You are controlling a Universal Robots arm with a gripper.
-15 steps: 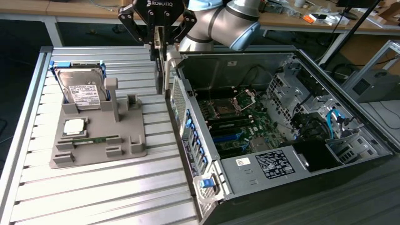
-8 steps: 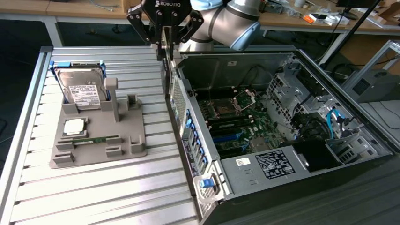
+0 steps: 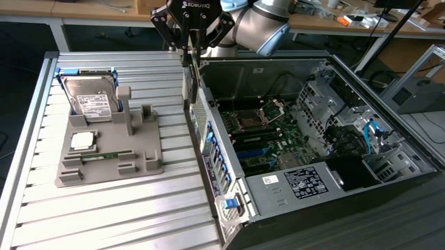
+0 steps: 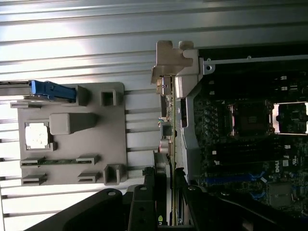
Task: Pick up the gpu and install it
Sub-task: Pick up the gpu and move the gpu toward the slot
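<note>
End effector [image 3: 191,51] [image 4: 166,175]: black, two-fingered, pointing straight down from silver-grey arm [image 3: 261,26]; fingers pinching gpu [image 3: 188,78] [image 4: 166,120] at upper edge.
Gpu: thin flat card, hanging upright and clear of counter [image 3: 104,219], just beside outer wall of case [image 3: 278,65], on holder side. Wrist view: card edge-on, green-brown, bent silver bracket at far end.
Case: open metal box, dark board [image 3: 261,135] inside.
Holder [image 3: 149,161]: grey moulded plastic, carrying hard drive [image 3: 94,101].
Counter: ribbed aluminium.

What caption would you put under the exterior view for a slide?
Robot claw holds the gpu upright at the rim of the open computer case, with the grey parts tray alongside.
</note>
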